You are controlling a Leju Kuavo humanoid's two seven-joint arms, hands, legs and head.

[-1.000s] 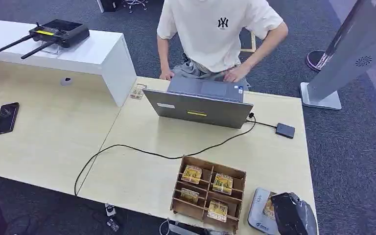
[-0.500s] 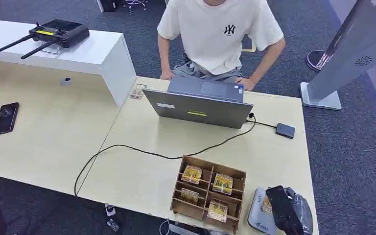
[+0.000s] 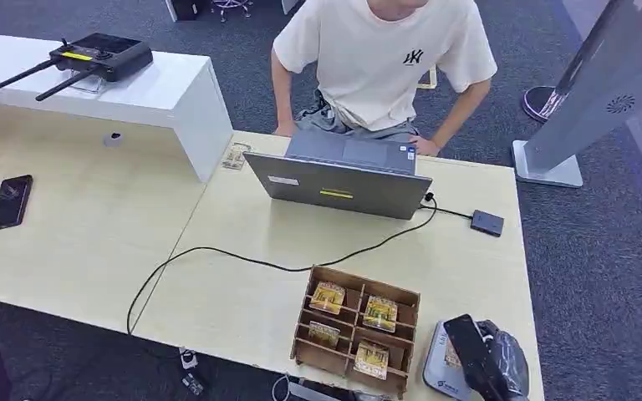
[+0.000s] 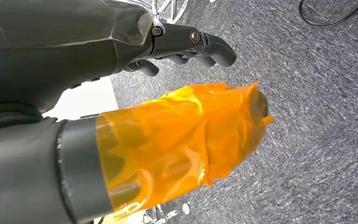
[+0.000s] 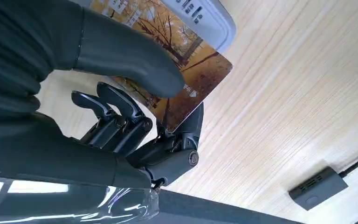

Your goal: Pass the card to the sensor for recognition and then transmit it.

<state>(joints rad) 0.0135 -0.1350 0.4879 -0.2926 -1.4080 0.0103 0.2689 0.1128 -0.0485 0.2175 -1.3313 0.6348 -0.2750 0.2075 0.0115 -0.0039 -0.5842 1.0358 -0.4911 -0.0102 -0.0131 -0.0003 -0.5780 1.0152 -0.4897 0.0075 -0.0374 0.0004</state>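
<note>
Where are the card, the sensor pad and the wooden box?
card (image 5: 186,74), right wrist view, its printed face.
sensor pad (image 3: 436,359), head view, its bare grey left part.
wooden box (image 3: 408,295), head view, its far right rim.

The head view looks down from high onto the table (image 3: 242,292). The right wrist view sits close above that table; the left faces carpet (image 4: 317,93).

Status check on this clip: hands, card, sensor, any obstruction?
Right hand pinches the card over the grey sensor pad. Left hand holds nothing, above carpet. Nothing blocking the pad.
</note>
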